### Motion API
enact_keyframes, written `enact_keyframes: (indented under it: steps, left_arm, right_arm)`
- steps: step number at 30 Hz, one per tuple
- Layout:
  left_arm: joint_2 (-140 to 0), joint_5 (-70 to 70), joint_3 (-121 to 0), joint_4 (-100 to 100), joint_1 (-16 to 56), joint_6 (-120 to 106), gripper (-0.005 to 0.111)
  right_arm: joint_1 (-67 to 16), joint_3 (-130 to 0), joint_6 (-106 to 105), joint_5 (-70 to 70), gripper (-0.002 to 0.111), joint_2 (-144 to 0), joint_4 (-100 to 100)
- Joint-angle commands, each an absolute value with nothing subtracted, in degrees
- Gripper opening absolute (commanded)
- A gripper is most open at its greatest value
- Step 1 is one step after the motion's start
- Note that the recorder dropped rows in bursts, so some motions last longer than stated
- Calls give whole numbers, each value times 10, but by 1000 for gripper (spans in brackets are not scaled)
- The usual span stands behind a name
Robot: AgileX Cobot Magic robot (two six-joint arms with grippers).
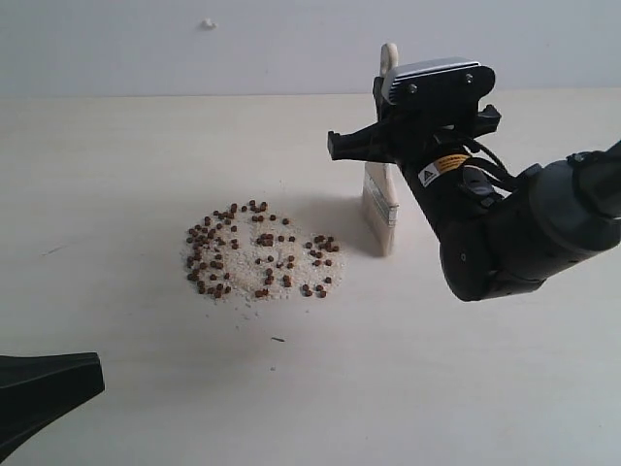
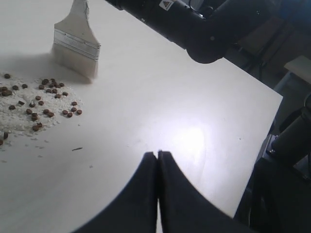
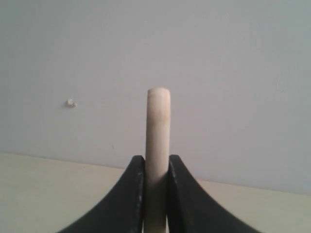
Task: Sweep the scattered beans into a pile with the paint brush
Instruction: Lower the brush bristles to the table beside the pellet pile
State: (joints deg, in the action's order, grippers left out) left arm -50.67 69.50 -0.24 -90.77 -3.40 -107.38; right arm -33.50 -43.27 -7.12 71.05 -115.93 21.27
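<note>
Paint brush (image 1: 380, 209), upright, handle up and white bristles down on the table (image 1: 116, 155). My right jaws are clamped on the pale wooden handle, one jaw on each flat side. The rounded handle end stands clear above them, as the right wrist view shows (image 3: 158, 136). The silver metal band and the bristles hang below the grip, and the bristle tips appear to touch the table top.

Beans (image 1: 260, 250), small, round and reddish-brown, mixed with pale crumbs and powder. They lie scattered in one loose patch (image 1: 254, 260) on the table. In the exterior view the patch lies to the left of the brush, and a narrow strip of bare table separates the nearest beans from the bristles. The left wrist view shows the same gap between the bristles (image 2: 77, 63) and the edge of the beans (image 2: 43, 97).

A small dark sliver (image 1: 278, 340) lies alone on the table, nearer the camera than the patch and apart from it.

My right arm (image 1: 514, 228) reaches in from the right of the exterior view. My left jaws are pressed together, holding nothing. They hover above bare table, well apart from the patch and the brush.

Behind the table stands a plain pale wall (image 1: 194, 49) bearing one small white speck (image 1: 208, 23).
</note>
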Motion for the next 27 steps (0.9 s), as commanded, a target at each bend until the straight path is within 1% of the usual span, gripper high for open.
enact_keyframes:
  steps: [1,6,27]
  left_arm:
    - [-503,700,0,-910,-35,-1076,0]
    - [-503,700,0,-910,-35,-1076,0]
    - [-503,700,0,-910,-35,-1078,0]
  right_arm:
    - [-333,-433,-43,700,0,-1181,206]
    - [-335,-444,-8,700,0,-1188,165]
    - [-347,-444,59,700,0,-1188,116]
